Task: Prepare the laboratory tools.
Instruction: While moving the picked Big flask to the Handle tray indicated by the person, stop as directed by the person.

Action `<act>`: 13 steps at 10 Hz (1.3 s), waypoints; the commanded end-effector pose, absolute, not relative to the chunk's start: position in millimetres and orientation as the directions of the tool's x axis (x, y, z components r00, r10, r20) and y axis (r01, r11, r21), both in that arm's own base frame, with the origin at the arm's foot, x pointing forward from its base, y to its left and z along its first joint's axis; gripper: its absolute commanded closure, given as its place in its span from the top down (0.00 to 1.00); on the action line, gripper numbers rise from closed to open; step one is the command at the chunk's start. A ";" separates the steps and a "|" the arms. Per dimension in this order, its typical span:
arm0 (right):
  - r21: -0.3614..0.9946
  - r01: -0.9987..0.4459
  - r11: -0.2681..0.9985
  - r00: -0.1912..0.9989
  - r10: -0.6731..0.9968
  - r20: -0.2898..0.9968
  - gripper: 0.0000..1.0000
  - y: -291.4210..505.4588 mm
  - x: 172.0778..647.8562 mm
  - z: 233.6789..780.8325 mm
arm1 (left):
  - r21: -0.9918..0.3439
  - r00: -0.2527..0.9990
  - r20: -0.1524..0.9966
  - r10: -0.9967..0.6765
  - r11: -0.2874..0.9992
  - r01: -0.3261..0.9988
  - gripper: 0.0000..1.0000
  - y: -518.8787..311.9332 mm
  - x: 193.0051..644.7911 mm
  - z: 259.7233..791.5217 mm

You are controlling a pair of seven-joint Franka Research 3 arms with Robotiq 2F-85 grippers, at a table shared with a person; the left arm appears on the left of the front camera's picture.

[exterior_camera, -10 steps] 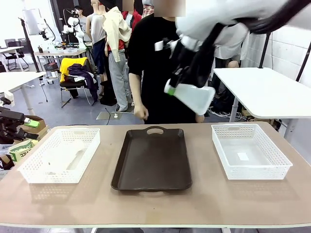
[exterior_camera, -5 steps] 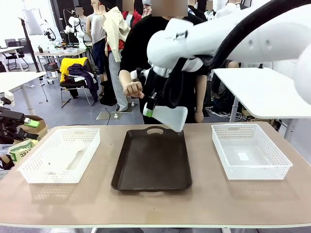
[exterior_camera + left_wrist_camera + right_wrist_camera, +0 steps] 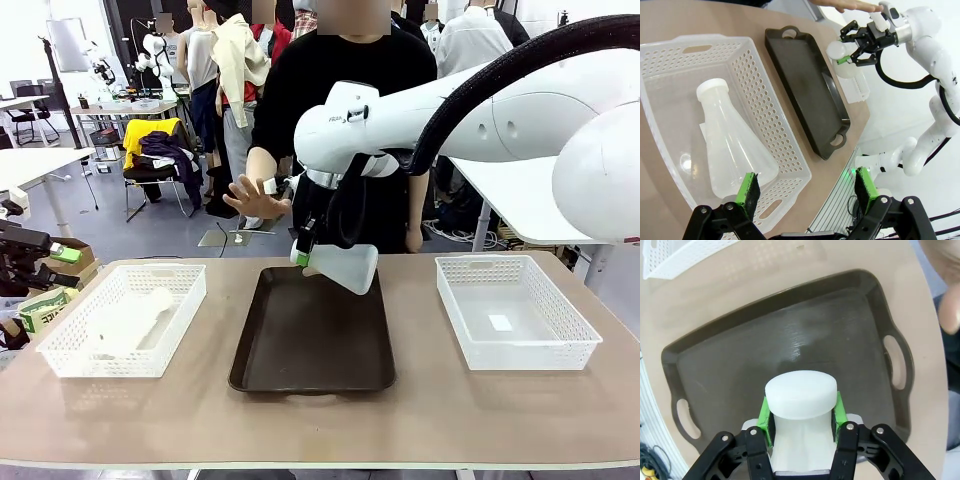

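Fingers (image 3: 766, 416) of R gripper (image 3: 303, 256) clamped on neck of flask (image 3: 347, 268), which sits tilted over far end of tray (image 3: 310, 350). L gripper (image 3: 805, 186) fingers wide apart, nothing between, above 2nd flask (image 3: 735, 145) lying in basket (image 3: 670, 45) left of tray.

Sm. dark print "FRA…" on R arm (image 3: 345, 120) joint, upper ctr of front view; rest unreadable.

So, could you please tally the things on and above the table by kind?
Flasks: 2 – held flask in the right claw, lying flask in the left basket.
Baskets: 2 – left basket, right basket.
Tray: 1.
Total: 5.
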State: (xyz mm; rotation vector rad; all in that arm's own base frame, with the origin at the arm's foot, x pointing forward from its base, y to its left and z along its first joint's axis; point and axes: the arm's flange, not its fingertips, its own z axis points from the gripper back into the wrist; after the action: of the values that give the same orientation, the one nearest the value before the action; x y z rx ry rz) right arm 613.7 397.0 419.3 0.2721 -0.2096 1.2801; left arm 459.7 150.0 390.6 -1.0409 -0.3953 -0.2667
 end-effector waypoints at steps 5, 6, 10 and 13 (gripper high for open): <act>0.083 -0.960 0.269 0.281 0.910 0.305 0.00 395.8 614.3 421.0 | -0.777 0.897 0.440 -0.034 0.486 0.400 1.00 151.1 458.8 392.5; 0.083 -0.960 0.269 0.281 0.910 0.305 0.00 395.8 614.3 421.0 | -0.777 0.897 0.440 -0.034 0.486 0.400 1.00 151.1 458.8 392.5; 0.083 -0.960 0.269 0.281 0.910 0.305 0.00 395.8 614.3 421.0 | -0.777 0.897 0.440 -0.034 0.486 0.400 1.00 151.1 458.8 392.5; 0.083 -0.960 0.269 0.281 0.910 0.305 0.00 395.8 614.3 421.0 | -0.777 0.897 0.440 -0.034 0.486 0.400 1.00 151.1 458.8 392.5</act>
State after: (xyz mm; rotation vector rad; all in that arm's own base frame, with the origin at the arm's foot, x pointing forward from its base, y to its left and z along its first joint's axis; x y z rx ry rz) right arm 614.4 394.7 419.7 0.2721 -0.2091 1.2668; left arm 459.7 149.9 390.6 -1.0410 -0.3953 -0.2667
